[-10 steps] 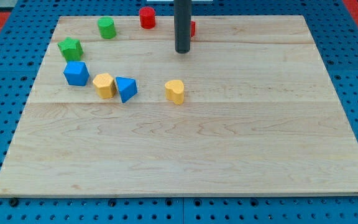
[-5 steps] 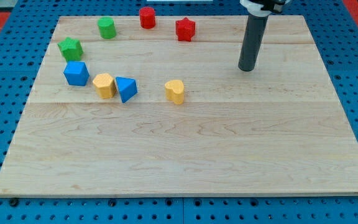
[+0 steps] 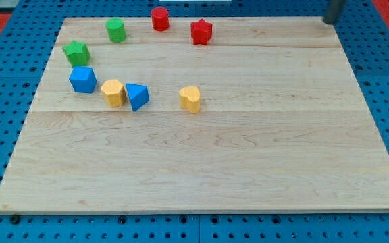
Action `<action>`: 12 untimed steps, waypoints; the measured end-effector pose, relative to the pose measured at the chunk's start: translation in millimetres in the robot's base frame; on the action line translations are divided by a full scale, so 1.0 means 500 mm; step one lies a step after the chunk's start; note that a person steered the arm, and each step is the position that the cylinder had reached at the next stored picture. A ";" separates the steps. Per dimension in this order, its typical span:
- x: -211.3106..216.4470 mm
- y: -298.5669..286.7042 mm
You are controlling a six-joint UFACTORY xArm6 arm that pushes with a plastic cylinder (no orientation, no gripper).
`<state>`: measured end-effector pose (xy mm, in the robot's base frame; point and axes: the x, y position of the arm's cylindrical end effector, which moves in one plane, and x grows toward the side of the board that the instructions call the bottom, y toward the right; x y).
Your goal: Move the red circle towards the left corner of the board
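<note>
The red circle [image 3: 159, 19] stands near the board's top edge, left of centre. A red star [image 3: 201, 31] sits just to its right. My tip [image 3: 329, 21] shows at the view's top right corner, over the board's top right corner, far to the right of the red circle and touching no block.
A green cylinder [image 3: 116, 30] and a green star [image 3: 77, 52] lie at the upper left. A blue block [image 3: 83, 79], a yellow block [image 3: 113, 92], a blue triangle [image 3: 137, 96] and a yellow heart-like block [image 3: 190, 98] lie in a row below. The wooden board [image 3: 248, 169] sits on blue pegboard.
My tip has swept from beside the red star to the right and up, to the board's top right corner. No block has moved.
</note>
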<state>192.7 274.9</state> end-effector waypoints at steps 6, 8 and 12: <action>0.000 -0.710; 0.029 -0.806; 0.098 -1.016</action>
<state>241.6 -233.0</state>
